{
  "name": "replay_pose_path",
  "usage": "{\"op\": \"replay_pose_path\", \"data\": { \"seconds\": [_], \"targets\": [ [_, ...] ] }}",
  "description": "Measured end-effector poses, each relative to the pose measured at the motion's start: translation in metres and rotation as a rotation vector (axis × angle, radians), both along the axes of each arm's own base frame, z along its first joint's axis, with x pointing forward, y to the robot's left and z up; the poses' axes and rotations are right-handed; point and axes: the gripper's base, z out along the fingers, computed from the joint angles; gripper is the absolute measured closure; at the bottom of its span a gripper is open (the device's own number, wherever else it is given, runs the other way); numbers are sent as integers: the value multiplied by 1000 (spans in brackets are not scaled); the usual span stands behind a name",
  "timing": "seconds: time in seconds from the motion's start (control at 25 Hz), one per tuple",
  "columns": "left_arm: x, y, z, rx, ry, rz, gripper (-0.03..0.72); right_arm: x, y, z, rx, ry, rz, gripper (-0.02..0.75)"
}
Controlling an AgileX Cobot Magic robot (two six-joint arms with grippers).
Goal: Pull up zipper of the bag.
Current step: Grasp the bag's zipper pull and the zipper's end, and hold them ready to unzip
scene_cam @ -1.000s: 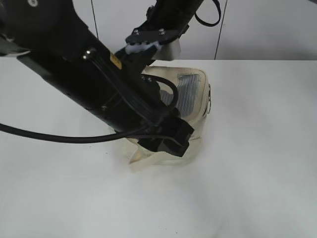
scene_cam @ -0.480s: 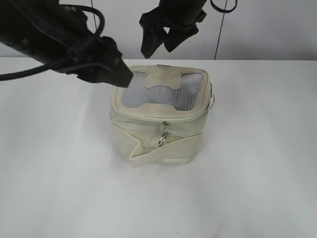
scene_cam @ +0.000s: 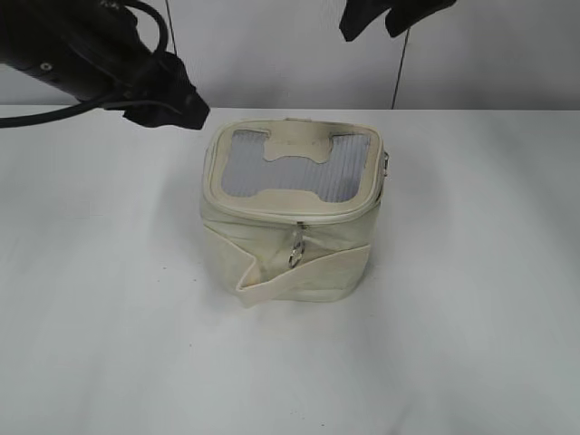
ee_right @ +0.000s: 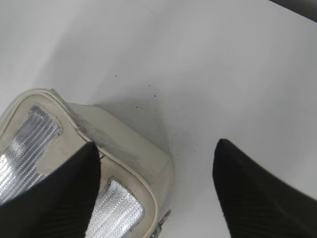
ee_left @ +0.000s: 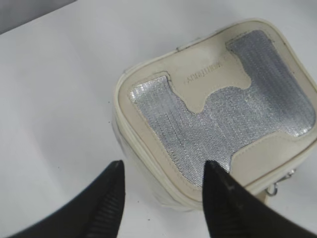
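Though strap-wrapped, cream bag (scene_cam: 294, 217) upright.

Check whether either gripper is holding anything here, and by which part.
Nothing is held. The left gripper and right gripper both hang open above the small boxy cream leatherette bag, touching neither it nor its zipper.

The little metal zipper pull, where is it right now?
In the exterior view the zipper pull hangs at the bag's front face, just under the top rim, above the loose strap.
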Motion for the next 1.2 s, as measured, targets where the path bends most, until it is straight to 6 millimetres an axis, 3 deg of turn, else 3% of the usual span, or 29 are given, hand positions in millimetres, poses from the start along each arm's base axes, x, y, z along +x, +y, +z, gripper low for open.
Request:
{"op": "replay_pose_path", "data": {
  "seconds": [0.16,0.56,0.8,1.2],
  "targets": [
    [15,-7,4,16,-40,-15,297,-8,-14,-3,-19,40,-23,211],
    [68,-41,13,82,-94,-112,270,-37,-43,-35,-93,203,-63,222],
    [99,-63,-5,179,-26,-233,243,-56,-50,-44,-111,265,-71,222],
    [124,-96,-32,152,109,-439,241,-80,-57,-58,-131,348,-91,222]
  ]
}}
